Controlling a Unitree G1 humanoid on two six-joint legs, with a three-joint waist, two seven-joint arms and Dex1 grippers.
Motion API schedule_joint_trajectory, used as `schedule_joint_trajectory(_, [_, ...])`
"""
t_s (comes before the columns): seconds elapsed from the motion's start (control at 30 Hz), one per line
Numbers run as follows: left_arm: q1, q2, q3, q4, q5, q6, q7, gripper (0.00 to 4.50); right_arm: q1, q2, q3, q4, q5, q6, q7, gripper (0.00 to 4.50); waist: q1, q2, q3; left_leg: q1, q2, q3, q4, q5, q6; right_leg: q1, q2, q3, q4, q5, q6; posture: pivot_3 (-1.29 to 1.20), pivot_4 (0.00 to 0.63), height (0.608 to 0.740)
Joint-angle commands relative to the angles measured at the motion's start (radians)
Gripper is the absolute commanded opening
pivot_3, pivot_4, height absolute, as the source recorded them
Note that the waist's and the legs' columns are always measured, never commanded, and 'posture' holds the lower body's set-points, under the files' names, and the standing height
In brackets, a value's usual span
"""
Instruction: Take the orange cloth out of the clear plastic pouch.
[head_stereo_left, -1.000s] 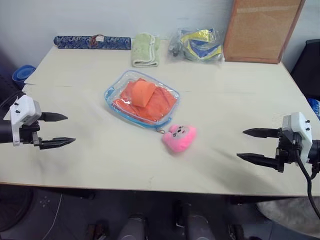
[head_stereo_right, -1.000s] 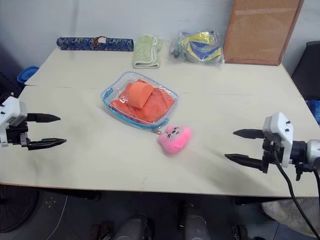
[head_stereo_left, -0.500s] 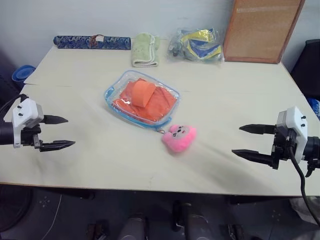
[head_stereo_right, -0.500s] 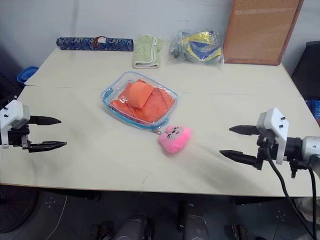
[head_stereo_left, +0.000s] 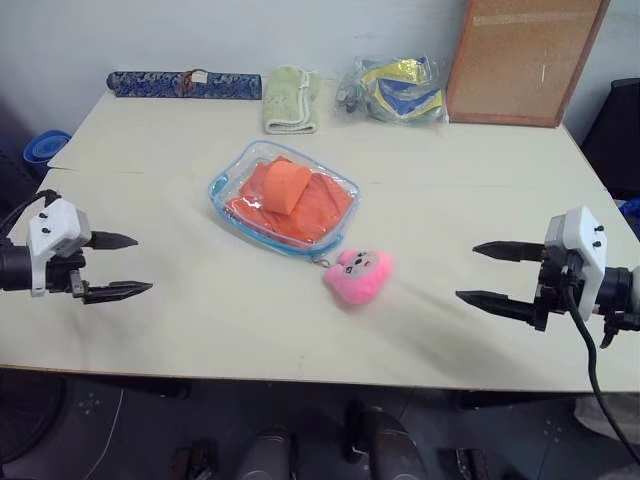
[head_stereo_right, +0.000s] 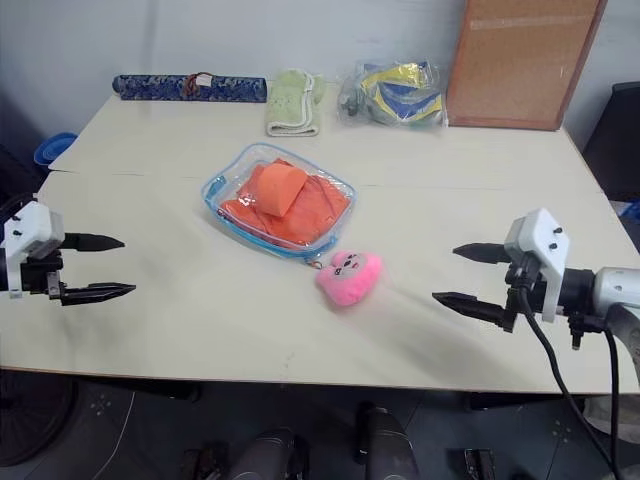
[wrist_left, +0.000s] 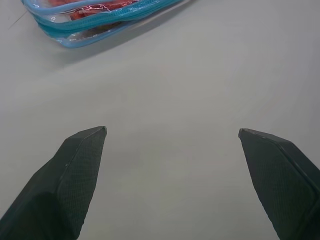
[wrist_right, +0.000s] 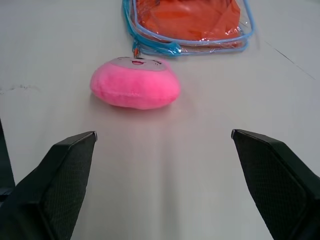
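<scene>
Approach stage — nothing grasped. Left gripper (head_stereo_left: 118, 266) stood at nine o'clock, jaws wide, empty. Clear plastic pouch (head_stereo_left: 283, 197) lay mid-table, orange cloth (head_stereo_left: 296, 200) inside. Right gripper (head_stereo_left: 488, 273) at three o'clock, jaws wide — next, both must close in on the pouch.

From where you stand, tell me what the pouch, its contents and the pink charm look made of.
Clear plastic pouch: glossy see-through film, glare streaks, blue edging. Orange cloth: soft matte fabric, folds showing. Pink charm: fuzzy plush, probably stuffed, rounded shape.
</scene>
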Motion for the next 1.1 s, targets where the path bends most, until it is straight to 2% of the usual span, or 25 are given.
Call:
schedule_joint_trajectory(0.03, [-0.011,0.002,0.017,-0.015,-0.007,0.019,0.013,4.49,-0.001,0.007,-0.017,-0.035,0.027,0.006,-0.007,4.5,0.0,0.0,0.0,0.0,0.0,0.0,0.0,0.0,0.0,0.0,0.0,0.0,0.0,0.0,0.0,0.0,0.15,0.74])
schedule_joint_trajectory(0.23, [0.023,-0.056,0.05,-0.159,-0.081,0.161,0.081,4.49,-0.012,0.035,-0.024,-0.074,0.084,0.054,-0.054,4.5,0.001,0.0,0.0,0.0,0.0,0.0,0.001,0.0,0.0,0.0,0.0,0.0,0.001,0.0,0.0,0.0,0.15,0.74])
schedule_joint_trajectory(0.4, [0.032,-0.191,0.055,-0.451,-0.167,0.427,0.318,4.49,-0.028,0.089,-0.01,-0.176,0.138,0.099,-0.158,4.5,0.003,0.0,0.0,-0.001,0.0,-0.001,0.002,0.0,0.0,0.0,-0.001,0.0,0.001,0.0,0.001,0.0,0.15,0.74])
schedule_joint_trajectory(0.47, [-0.04,-0.296,0.03,-0.539,-0.18,0.582,0.499,4.49,-0.053,0.124,0.018,-0.235,0.147,0.111,-0.228,4.5,0.004,0.0,0.0,-0.001,0.0,-0.002,0.003,0.0,0.0,0.001,-0.001,0.001,0.001,0.001,0.001,0.0,0.15,0.74])
schedule_joint_trajectory(0.57, [-0.19,-0.496,0.011,-0.57,-0.16,0.769,0.777,4.49,-0.107,0.183,0.075,-0.297,0.138,0.118,-0.333,4.5,0.008,-0.001,0.0,0.0,-0.001,-0.003,0.004,0.001,-0.002,0.003,-0.001,0.001,0.002,0.002,0.002,0.0,0.15,0.74])
schedule_joint_trajectory(0.67, [-0.301,-0.608,-0.059,-0.526,-0.092,0.796,0.901,4.49,-0.149,0.228,0.106,-0.329,0.157,0.133,-0.396,4.5,0.005,-0.001,-0.001,-0.001,-0.003,-0.004,0.004,0.002,-0.002,0.002,0.0,0.001,0.003,0.002,0.003,0.0,0.15,0.74])
schedule_joint_trajectory(0.77, [-0.427,-0.691,-0.143,-0.357,-0.006,0.736,0.973,4.49,-0.18,0.249,0.138,-0.336,0.156,0.131,-0.42,4.5,0.004,-0.001,-0.001,-0.001,-0.002,-0.002,0.003,0.002,-0.003,0.001,0.001,0.001,0.002,0.002,0.003,0.0,0.15,0.74])
schedule_joint_trajectory(1.1, [-0.621,-0.824,-0.262,0.071,0.159,0.491,1.019,4.49,-0.183,0.265,0.157,-0.313,0.135,0.094,-0.432,4.5,0.008,-0.001,-0.001,-0.001,-0.003,-0.001,0.003,0.003,-0.003,0.001,0.004,0.0,0.002,0.002,0.003,0.0,0.15,0.74])
